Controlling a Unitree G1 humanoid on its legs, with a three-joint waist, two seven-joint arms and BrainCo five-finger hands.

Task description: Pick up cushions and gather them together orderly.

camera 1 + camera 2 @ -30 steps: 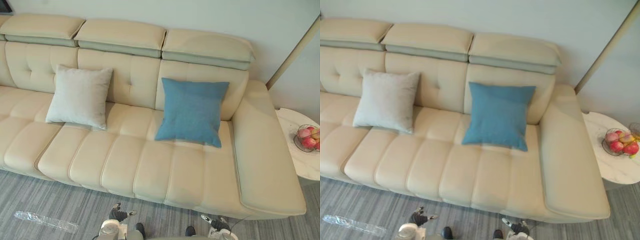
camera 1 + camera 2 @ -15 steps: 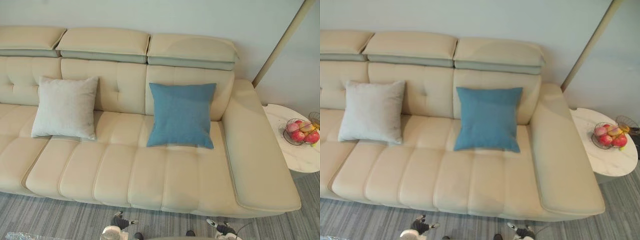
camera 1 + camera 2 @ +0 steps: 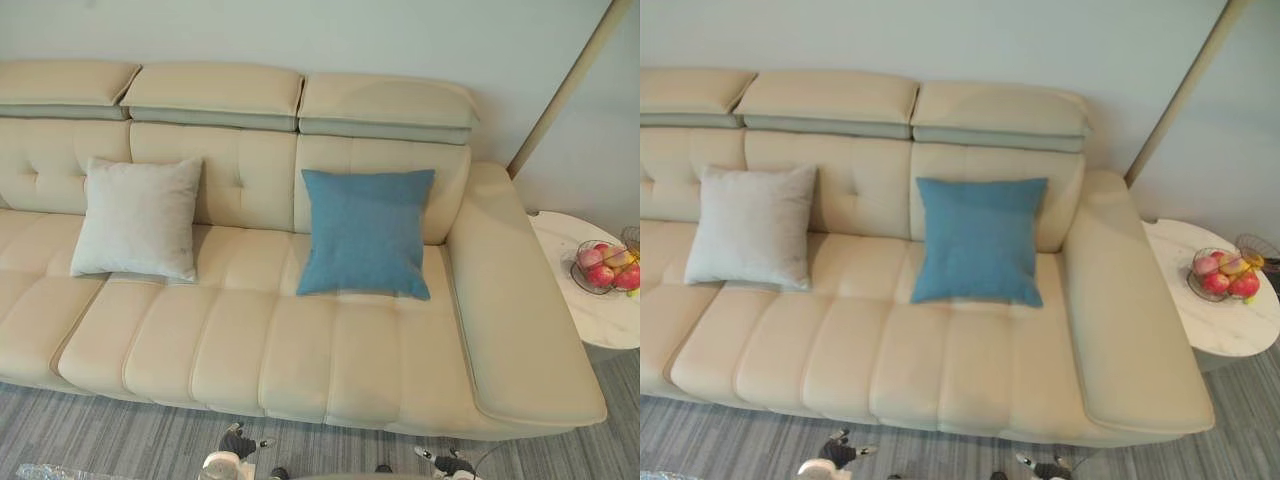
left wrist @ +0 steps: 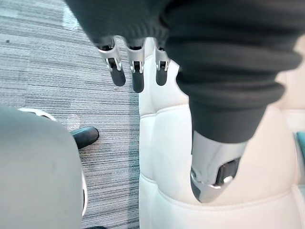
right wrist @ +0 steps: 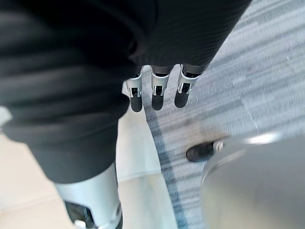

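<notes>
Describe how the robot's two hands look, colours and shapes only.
The left robot hand wears a dark ribbed cover over its back and wrist. Slim silver fingers with rounded dark tips emerge from it in a row, and the thumb is broader, silver with a dark inset. The right robot hand looks the same: dark ribbed cover, silver fingers, dark tips.

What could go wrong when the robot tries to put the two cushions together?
1. The blue cushion and the light grey cushion lean on the backrest of the sofa, while the left hand and right hand hang open, low by its front edge. Reaching that far across the seat, the robot might tip or grip badly.
2. The cushions sit apart, so one must be carried over; it could slip to the floor.
</notes>
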